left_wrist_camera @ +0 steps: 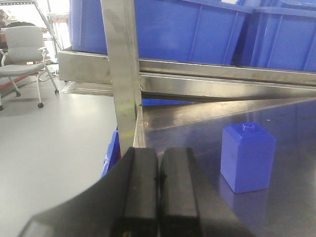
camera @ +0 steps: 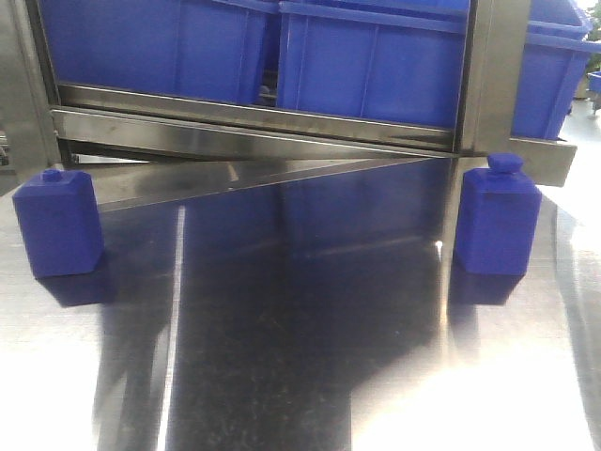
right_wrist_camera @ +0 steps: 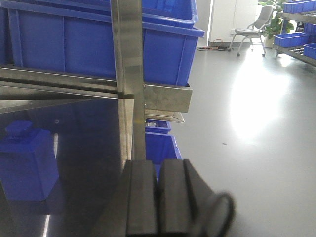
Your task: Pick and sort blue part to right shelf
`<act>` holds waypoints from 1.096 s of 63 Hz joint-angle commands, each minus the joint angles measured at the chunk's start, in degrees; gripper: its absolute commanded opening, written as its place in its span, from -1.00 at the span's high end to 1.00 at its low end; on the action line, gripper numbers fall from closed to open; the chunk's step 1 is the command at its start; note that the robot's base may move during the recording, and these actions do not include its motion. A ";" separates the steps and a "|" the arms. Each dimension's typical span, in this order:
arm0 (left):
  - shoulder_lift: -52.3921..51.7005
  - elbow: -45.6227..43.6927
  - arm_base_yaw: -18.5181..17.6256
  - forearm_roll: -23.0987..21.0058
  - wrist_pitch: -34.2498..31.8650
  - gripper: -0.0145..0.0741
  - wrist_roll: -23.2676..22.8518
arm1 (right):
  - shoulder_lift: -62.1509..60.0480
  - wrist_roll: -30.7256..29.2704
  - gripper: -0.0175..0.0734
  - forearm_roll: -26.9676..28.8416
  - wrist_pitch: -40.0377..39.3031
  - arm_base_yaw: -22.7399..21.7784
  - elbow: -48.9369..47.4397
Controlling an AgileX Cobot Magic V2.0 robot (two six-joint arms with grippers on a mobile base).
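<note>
Two blue bottle-shaped parts stand upright on the steel table (camera: 300,357). One blue part (camera: 58,224) is at the left; it also shows in the left wrist view (left_wrist_camera: 247,157), to the right of my left gripper (left_wrist_camera: 159,163). The other blue part (camera: 498,216) is at the right by the shelf post; it also shows in the right wrist view (right_wrist_camera: 27,163), to the left of my right gripper (right_wrist_camera: 158,170). Both grippers are shut and empty, near the table's side edges. Neither gripper shows in the front view.
A steel shelf (camera: 282,122) above the table's back holds large blue bins (camera: 376,61). Steel posts stand at the left (left_wrist_camera: 123,74) and right (right_wrist_camera: 129,74) table corners. More blue bins (right_wrist_camera: 160,143) sit low beside the table. An office chair (left_wrist_camera: 24,49) stands on the floor.
</note>
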 commanded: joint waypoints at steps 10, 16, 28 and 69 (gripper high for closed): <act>-1.07 1.36 -0.36 -0.09 -5.02 0.39 -0.08 | -1.00 -0.17 0.47 -0.34 -4.88 0.17 -1.29; -1.07 1.36 -0.36 -0.09 -5.42 0.39 -0.08 | -1.00 -0.17 0.47 -0.34 -4.88 0.17 -1.29; -1.07 1.36 -0.36 -0.09 -13.66 0.39 -0.08 | -1.00 -0.17 0.47 -0.34 -4.88 0.17 -1.29; 23.60 -38.99 -0.36 -3.36 21.60 -0.36 -0.08 | -1.00 -0.17 0.47 -0.34 -4.88 0.17 -1.29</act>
